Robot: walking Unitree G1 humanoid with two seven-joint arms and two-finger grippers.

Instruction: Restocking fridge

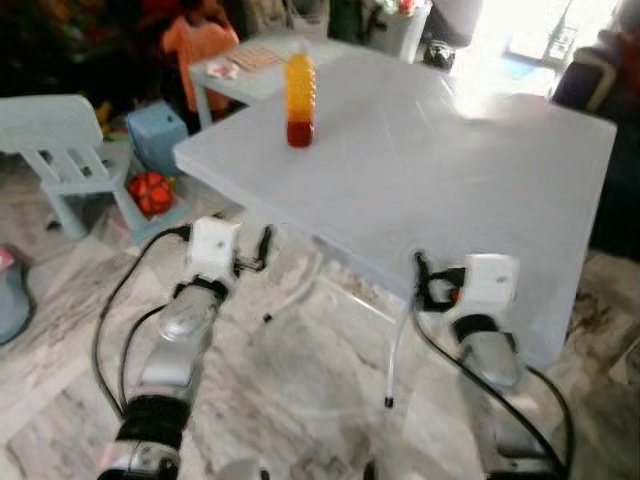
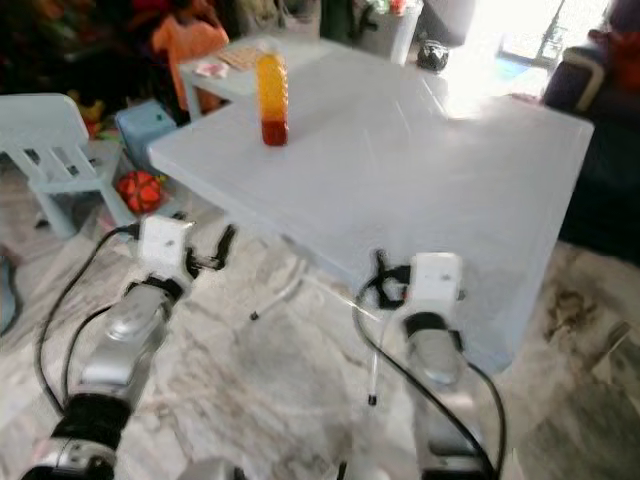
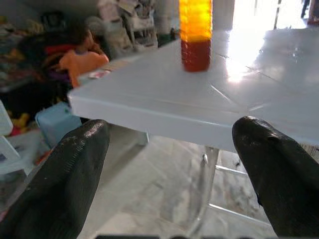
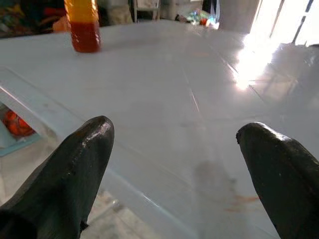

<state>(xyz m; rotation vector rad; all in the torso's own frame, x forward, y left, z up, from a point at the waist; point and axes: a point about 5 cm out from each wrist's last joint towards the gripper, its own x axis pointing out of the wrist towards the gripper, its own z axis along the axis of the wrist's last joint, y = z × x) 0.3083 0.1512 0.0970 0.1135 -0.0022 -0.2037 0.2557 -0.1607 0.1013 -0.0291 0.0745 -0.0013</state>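
Bottle [image 1: 300, 88] upright on table [image 1: 450, 170], grippers apparently apart.

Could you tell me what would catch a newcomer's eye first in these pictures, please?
The orange bottle with its dark red base stands upright and alone near the far left corner of the pale blue table. In front of the table's near edge, the left gripper and right gripper both hover open, holding nothing.
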